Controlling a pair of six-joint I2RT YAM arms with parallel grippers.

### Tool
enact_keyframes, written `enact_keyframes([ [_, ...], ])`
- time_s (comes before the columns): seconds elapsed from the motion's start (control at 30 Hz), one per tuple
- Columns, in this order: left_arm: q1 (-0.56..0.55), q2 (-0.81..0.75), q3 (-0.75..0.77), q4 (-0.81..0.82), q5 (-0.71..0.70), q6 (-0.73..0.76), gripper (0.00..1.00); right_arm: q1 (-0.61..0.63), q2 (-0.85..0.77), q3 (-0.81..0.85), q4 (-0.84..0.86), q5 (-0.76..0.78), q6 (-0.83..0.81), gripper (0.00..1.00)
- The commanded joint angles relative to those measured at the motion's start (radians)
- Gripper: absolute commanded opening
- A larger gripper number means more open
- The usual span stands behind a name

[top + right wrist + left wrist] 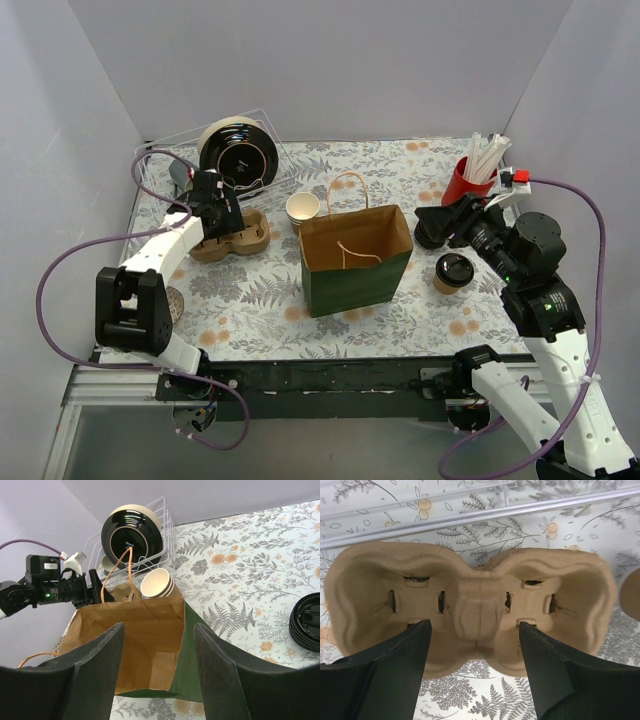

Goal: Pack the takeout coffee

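Note:
The takeout coffee [453, 272], a short tan cup with a black sip lid, stands upright on the table just right of the green-and-brown paper bag [355, 260]. The bag stands open and looks empty in the right wrist view [145, 645]. My right gripper [432, 220] is open and empty, above and behind the coffee, facing the bag's mouth [157, 630]. My left gripper [222, 215] is open and empty, low over a tan pulp cup carrier [232, 240], its fingers astride the carrier's near middle [474, 625]. The coffee is out of both wrist views.
A stack of lidless tan cups [303, 208] stands behind the bag. A wire dish rack with plates [240, 150] is at the back left. A red cup of straws [468, 182] is at the back right. Loose black lids [306, 622] lie near my right gripper.

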State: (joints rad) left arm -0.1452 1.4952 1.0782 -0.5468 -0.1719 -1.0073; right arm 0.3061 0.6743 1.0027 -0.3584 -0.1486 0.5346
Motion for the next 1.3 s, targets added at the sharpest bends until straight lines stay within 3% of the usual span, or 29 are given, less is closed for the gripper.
enact_keyframes([
  [0.0, 0.010, 0.045, 0.043, -0.015, 0.021, 0.021, 0.68, 0.004, -0.016, 0.013, 0.010, 0.009, -0.050, 0.66],
  [0.57, 0.010, 0.112, 0.088, -0.024, 0.023, 0.041, 0.63, 0.004, -0.036, -0.009, 0.030, 0.011, -0.051, 0.65],
  [1.27, 0.010, 0.135, 0.160, -0.068, 0.018, 0.044, 0.46, 0.004, -0.038, -0.019, 0.038, 0.021, -0.056, 0.66],
])
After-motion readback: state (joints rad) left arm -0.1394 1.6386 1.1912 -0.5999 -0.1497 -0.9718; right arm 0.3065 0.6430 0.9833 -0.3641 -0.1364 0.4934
